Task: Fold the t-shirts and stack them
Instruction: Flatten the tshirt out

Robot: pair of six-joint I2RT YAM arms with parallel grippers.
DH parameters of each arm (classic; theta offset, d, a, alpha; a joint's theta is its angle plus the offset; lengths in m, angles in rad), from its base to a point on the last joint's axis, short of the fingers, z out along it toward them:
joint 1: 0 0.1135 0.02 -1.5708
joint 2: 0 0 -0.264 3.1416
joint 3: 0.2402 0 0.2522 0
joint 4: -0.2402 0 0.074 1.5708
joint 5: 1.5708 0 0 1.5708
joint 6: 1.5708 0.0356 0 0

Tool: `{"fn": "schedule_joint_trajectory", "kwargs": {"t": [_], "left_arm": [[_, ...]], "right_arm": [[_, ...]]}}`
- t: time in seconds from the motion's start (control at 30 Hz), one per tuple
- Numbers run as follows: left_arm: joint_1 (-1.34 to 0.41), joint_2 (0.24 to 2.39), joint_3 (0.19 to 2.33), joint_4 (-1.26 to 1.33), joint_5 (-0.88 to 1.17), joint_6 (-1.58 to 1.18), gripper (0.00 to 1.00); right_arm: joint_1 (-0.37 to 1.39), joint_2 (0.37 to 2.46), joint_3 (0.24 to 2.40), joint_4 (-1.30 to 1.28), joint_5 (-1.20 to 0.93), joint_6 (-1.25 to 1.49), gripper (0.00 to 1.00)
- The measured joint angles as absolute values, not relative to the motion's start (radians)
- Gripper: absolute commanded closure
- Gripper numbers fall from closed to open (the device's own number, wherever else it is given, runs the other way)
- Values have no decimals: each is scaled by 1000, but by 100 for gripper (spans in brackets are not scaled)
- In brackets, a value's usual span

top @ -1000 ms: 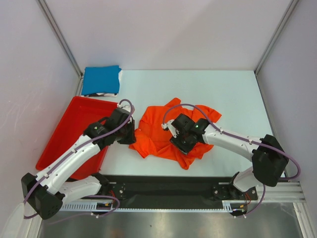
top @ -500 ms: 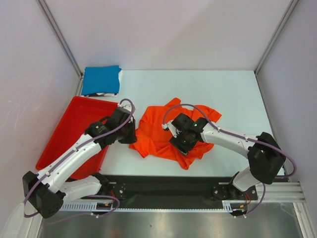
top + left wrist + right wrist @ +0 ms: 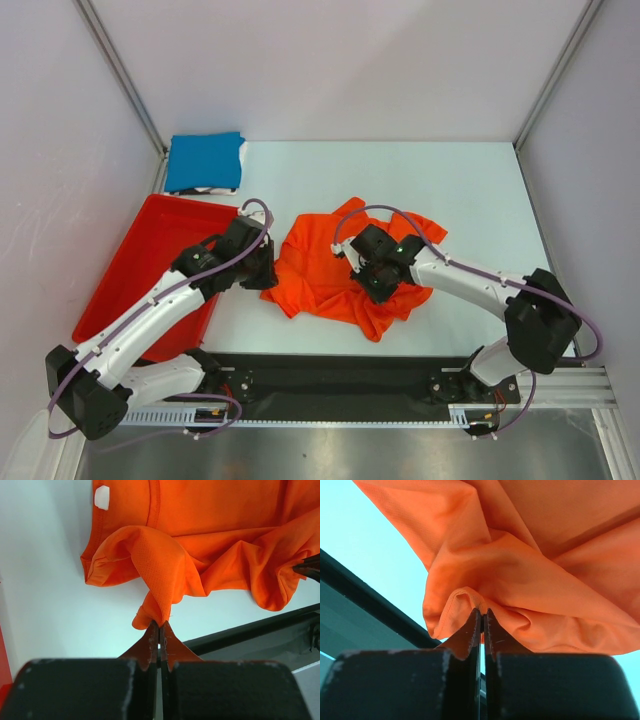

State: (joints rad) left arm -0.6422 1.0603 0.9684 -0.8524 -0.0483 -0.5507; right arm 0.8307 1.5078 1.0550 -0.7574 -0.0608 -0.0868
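The desk has room to spread cloth, but the red tray sits just beside the left arm, so a wide outward pull could knock it. The orange t-shirt lies crumpled mid-desk between the arms. The folded blue t-shirt rests at the far left corner, well apart. The left pincer is clamped on a small twisted tip of orange cloth, and the right pincer is closed on a hem fold. Both bites look thin, so either may slip when the shirt is stretched, or the twist may get folded in.
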Motion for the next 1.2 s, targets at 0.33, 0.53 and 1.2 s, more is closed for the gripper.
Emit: {"fn": "schedule_joint_trajectory", "kwargs": {"t": [0.33, 0.53, 1.2], "left_arm": [[-642, 1024, 1050, -872, -70, -587, 100], [-642, 997, 1213, -871, -110, -617, 100], [-554, 1330, 2241, -759, -293, -402, 100]], "right_arm": [[717, 1353, 1055, -779, 106, 81, 100], [501, 1068, 1079, -781, 272, 209, 100], [291, 965, 1340, -392, 343, -144, 100]]}}
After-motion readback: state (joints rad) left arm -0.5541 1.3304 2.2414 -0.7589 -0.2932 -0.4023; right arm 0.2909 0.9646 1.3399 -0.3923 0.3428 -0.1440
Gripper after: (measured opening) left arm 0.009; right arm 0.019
